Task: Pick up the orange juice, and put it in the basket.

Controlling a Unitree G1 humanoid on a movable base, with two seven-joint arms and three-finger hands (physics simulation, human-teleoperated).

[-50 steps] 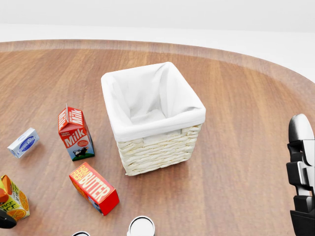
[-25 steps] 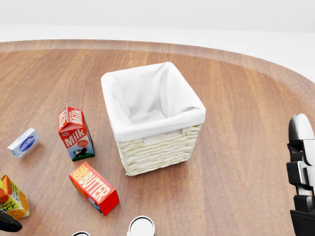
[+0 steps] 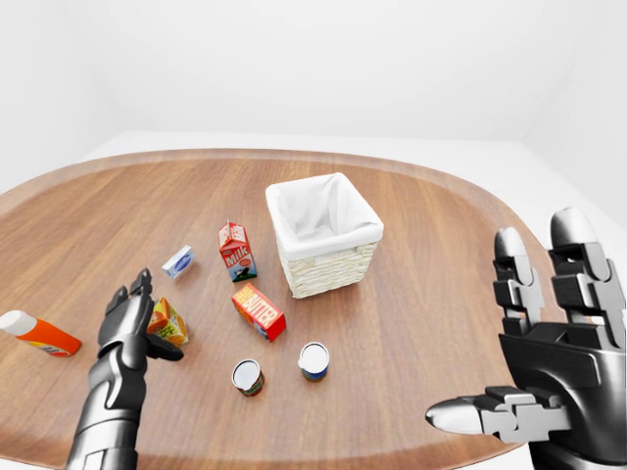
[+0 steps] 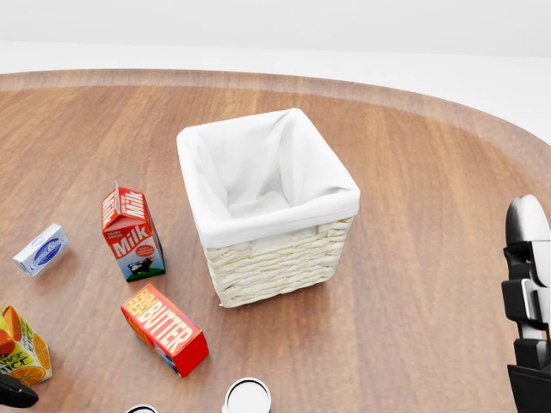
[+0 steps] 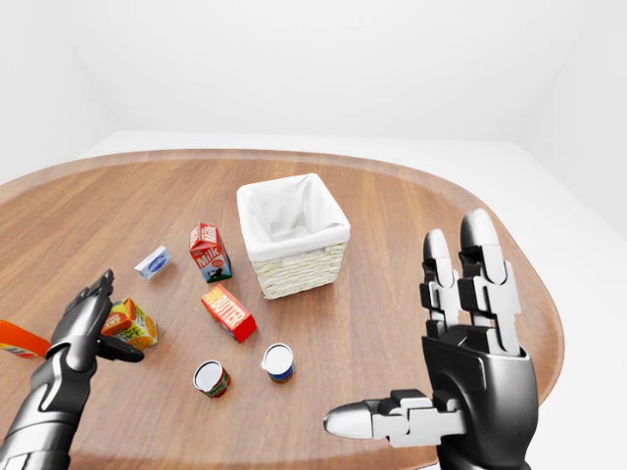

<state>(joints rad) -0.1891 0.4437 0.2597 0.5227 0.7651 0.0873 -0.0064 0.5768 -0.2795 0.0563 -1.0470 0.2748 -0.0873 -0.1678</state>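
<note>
The orange juice carton (image 3: 170,322) stands on the wooden table near the left edge of the left-eye view. My left hand (image 3: 149,317) is right beside it on its left, open, with straight fingers (image 3: 125,305) along the carton's side and the thumb reaching under its near corner. Only a dark fingertip (image 4: 15,395) of that hand shows in the head view, below the carton (image 4: 22,348). The wicker basket (image 3: 320,276) with a white liner stands mid-table, with nothing inside. My right hand (image 3: 495,333) hovers open and spread at the lower right, far from both.
Between carton and basket stand a milk carton (image 3: 236,252) and a red butter box (image 3: 259,311). A small blue-white box (image 3: 177,261) lies left of the milk. Two cans (image 3: 248,376) (image 3: 313,360) stand lower down. An orange tube (image 3: 39,334) lies at far left.
The left hand's dark fingertip has crept slightly into the head view's bottom left corner beside the juice carton. The right hand has shifted a little. Nothing on the table moved.
</note>
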